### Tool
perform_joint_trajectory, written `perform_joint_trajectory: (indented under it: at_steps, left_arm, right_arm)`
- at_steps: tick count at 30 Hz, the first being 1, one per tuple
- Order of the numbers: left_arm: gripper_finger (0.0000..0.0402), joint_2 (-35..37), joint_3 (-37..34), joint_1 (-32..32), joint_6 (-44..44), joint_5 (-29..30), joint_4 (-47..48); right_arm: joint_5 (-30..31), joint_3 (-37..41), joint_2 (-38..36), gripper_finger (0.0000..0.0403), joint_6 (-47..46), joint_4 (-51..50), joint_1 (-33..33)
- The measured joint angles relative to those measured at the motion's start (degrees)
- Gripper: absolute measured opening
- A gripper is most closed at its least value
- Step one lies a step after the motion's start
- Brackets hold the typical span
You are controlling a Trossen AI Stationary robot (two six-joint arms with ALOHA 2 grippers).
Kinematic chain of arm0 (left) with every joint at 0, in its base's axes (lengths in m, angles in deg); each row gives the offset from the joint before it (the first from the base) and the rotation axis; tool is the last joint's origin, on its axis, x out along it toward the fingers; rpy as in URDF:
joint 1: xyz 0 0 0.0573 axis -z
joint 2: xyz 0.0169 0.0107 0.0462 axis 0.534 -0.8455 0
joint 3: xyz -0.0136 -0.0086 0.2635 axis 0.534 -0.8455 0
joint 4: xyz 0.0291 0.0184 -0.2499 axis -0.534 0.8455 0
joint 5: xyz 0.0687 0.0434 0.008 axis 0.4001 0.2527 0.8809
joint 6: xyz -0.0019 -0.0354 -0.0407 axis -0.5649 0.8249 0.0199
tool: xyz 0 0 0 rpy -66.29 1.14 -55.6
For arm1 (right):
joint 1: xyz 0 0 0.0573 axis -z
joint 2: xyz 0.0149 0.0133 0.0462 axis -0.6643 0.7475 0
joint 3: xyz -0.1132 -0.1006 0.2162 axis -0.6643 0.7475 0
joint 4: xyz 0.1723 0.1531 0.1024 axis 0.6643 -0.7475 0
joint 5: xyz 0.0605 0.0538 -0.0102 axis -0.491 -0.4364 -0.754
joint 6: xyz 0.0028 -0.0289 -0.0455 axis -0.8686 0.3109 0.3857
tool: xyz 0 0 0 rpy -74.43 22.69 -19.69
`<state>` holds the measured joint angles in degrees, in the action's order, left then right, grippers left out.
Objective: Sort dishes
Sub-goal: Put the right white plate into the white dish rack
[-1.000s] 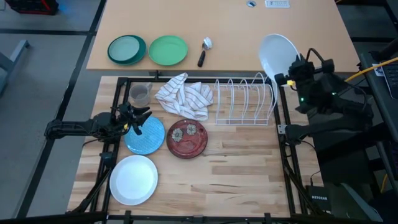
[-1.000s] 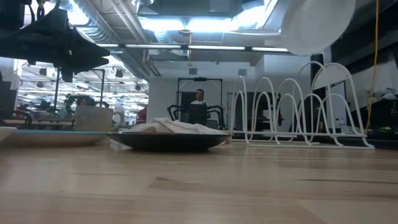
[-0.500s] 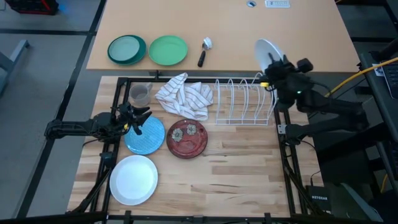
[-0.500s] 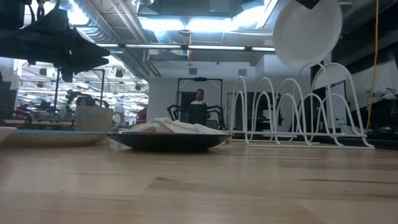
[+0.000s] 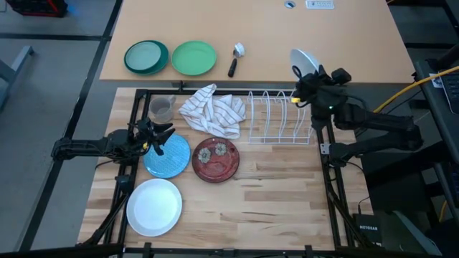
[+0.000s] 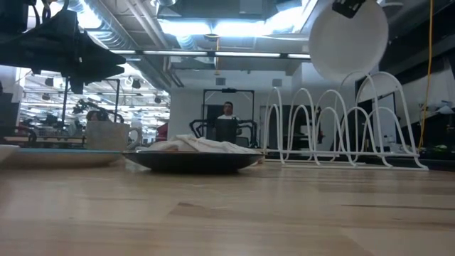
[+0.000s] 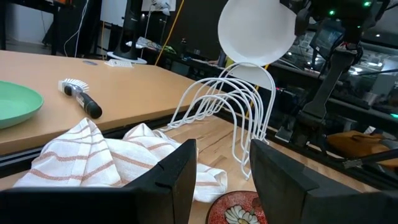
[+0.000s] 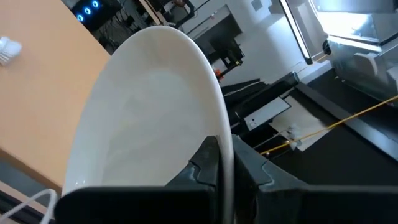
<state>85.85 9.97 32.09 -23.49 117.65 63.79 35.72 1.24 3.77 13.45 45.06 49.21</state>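
Observation:
My right gripper (image 5: pixel 310 77) is shut on a white plate (image 5: pixel 303 61), held on edge in the air above the right end of the white wire rack (image 5: pixel 281 115); the plate also shows in the low view (image 6: pixel 348 43) and the left wrist view (image 7: pixel 256 31). My left gripper (image 5: pixel 159 137) is open and empty above the left edge of the light blue plate (image 5: pixel 168 156). The dark red flowered plate (image 5: pixel 216 159) and another white plate (image 5: pixel 153 206) lie flat on the table. My right gripper pinches the white plate's rim (image 8: pixel 222 149) between its two fingers, one finger on each face. The plate stands on edge, nearly upright, lifted clear above the wire rack (image 6: pixel 341 121).
A striped cloth (image 5: pixel 211 110) and a grey cup (image 5: pixel 162 109) lie left of the rack. Three green plates (image 5: pixel 171 57) and a brush (image 5: pixel 235 59) rest on the far tan table. Bare wood lies at the near right of the table.
My right gripper has moved toward the table's left with the white plate and lowered it toward the rack's right end. The plate has turned slightly with the gripper. My left arm has kept still.

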Motion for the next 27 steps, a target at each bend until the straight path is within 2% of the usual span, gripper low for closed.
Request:
perform_joint_trajectory:
  at_steps: [4,8,18,22,27]
  left_arm:
    - [0.0141,0.0,0.0,0.0,0.0,0.0,0.0]
    - [0.0141,0.0,0.0,0.0,0.0,0.0,0.0]
    - [0.0141,0.0,0.0,0.0,0.0,0.0,0.0]
    - [0.0141,0.0,0.0,0.0,0.0,0.0,0.0]
    - [0.0141,0.0,0.0,0.0,0.0,0.0,0.0]
  right_arm:
    - [0.2,0.0,0.1,0.0017,-3.2,-3.8,0.1]
    - [-0.2,0.0,-0.1,0.0017,-9.3,-11.7,-0.1]
    - [-0.2,0.0,0.0,0.0017,-34.8,-35.0,0.0]
    - [-2.3,0.1,0.0,0.0017,-45.6,-42.7,0.0]
    - [-6.0,3.9,0.0,0.0017,-54.8,-46.0,0.0]
